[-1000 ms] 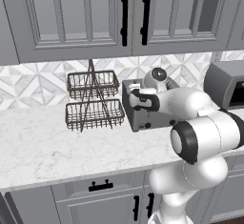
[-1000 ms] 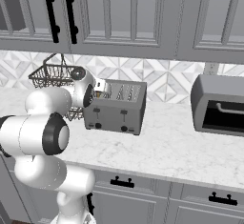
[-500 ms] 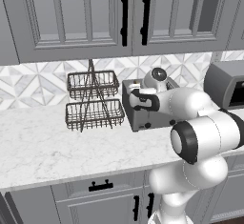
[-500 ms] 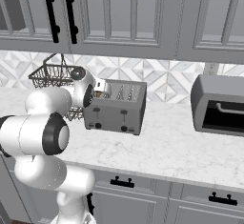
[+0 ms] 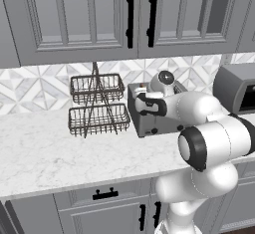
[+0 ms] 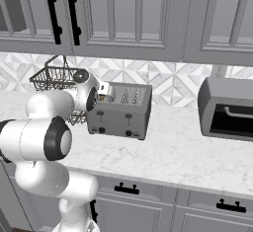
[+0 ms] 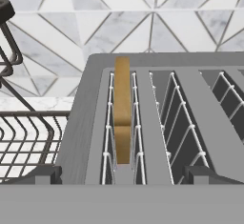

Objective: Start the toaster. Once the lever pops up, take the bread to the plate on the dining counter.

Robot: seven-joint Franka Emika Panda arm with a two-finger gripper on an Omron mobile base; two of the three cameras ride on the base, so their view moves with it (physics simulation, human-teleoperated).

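Note:
The grey toaster (image 5: 158, 118) (image 6: 120, 116) (image 7: 143, 123) stands on the marble worktop against the tiled wall. A tan slice of bread (image 7: 122, 109) stands on edge in its leftmost slot, its top above the wires. My gripper (image 7: 123, 175) (image 5: 143, 107) (image 6: 105, 96) hovers just over the toaster's left end, open, its two fingertips (image 7: 44, 174) spread on either side of the bread's slot without touching the bread. Small dark lever tabs (image 6: 127, 121) sit on the toaster's front face above round knobs. The plate and the dining counter are out of view.
A two-tier dark wire basket (image 5: 97, 106) (image 6: 52, 78) (image 7: 24, 137) stands close to the toaster's left side. A larger grey toaster oven (image 5: 236, 86) (image 6: 228, 110) sits to the right. Grey wall cabinets (image 5: 129, 19) hang above.

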